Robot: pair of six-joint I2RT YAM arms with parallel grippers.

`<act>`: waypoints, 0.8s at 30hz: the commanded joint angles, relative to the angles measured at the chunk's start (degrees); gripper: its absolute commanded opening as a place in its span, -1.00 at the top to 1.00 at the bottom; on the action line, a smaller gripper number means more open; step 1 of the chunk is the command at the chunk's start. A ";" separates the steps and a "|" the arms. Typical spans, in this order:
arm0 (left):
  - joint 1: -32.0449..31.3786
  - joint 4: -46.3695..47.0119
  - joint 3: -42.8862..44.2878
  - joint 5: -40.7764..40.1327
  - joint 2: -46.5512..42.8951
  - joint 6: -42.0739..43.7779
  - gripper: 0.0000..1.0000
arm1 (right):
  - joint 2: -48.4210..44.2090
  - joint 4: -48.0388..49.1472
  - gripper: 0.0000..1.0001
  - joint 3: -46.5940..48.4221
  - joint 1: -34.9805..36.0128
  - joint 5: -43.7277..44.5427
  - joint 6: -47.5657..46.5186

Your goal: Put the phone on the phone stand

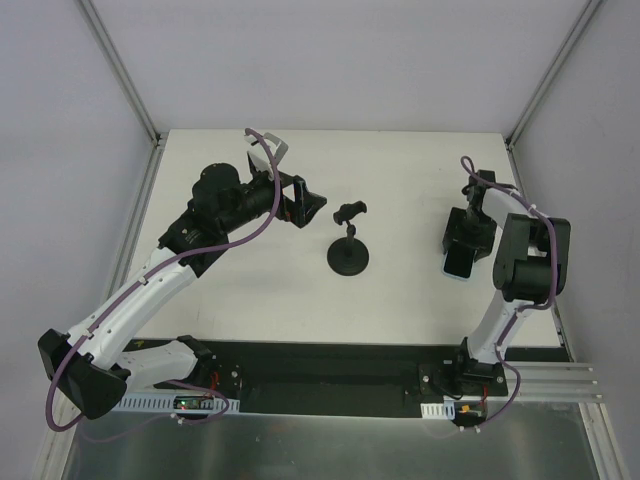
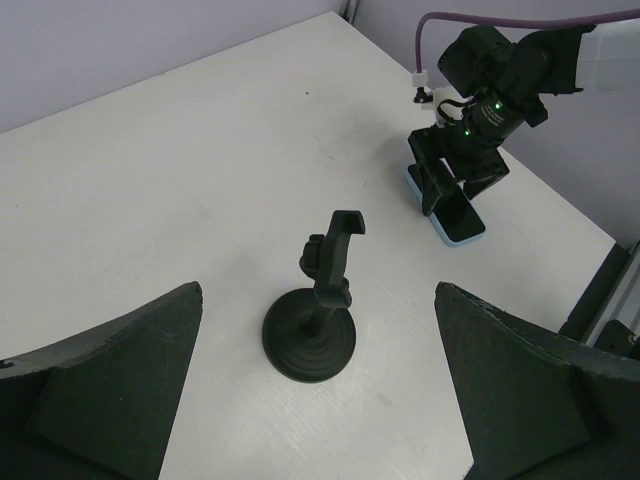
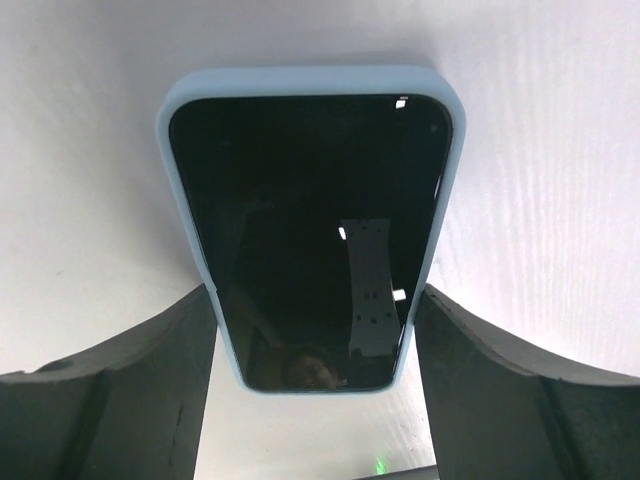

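The phone [image 3: 310, 200], black screen in a light blue case, lies flat on the white table at the right [image 1: 461, 266]. My right gripper [image 3: 312, 300] straddles its far end from above, and both fingers [image 3: 190, 340] press against its long edges. The phone still rests on the table. The phone stand [image 1: 349, 250], a black disc base with a stem and clamp head, stands upright and empty at the table's middle. My left gripper [image 1: 312, 207] hovers just left of the stand, open and empty. In the left wrist view the stand [image 2: 312, 335] sits between its wide-apart fingers [image 2: 110, 390].
The white table [image 1: 250, 280] is walled by pale panels on three sides. A black strip and rails [image 1: 330, 375] run along the near edge by the arm bases. The right arm and the phone [image 2: 462, 225] show far right in the left wrist view.
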 commanded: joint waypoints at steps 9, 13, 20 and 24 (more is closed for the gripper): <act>-0.35 0.67 2.68 3.63 0.52 -1.09 -0.98 | -30.59 27.54 0.98 -22.04 7.57 1.98 -3.63; -0.35 0.76 3.64 7.06 1.05 -2.76 -0.98 | -43.14 33.55 0.98 -26.81 13.19 0.39 -7.23; -0.35 0.67 4.96 14.00 0.96 -5.48 -0.96 | -56.97 32.08 0.98 -27.18 33.13 5.38 -14.78; -0.35 1.89 5.23 18.04 2.19 -7.77 -0.80 | -58.30 27.85 0.98 -23.66 45.86 14.08 -18.31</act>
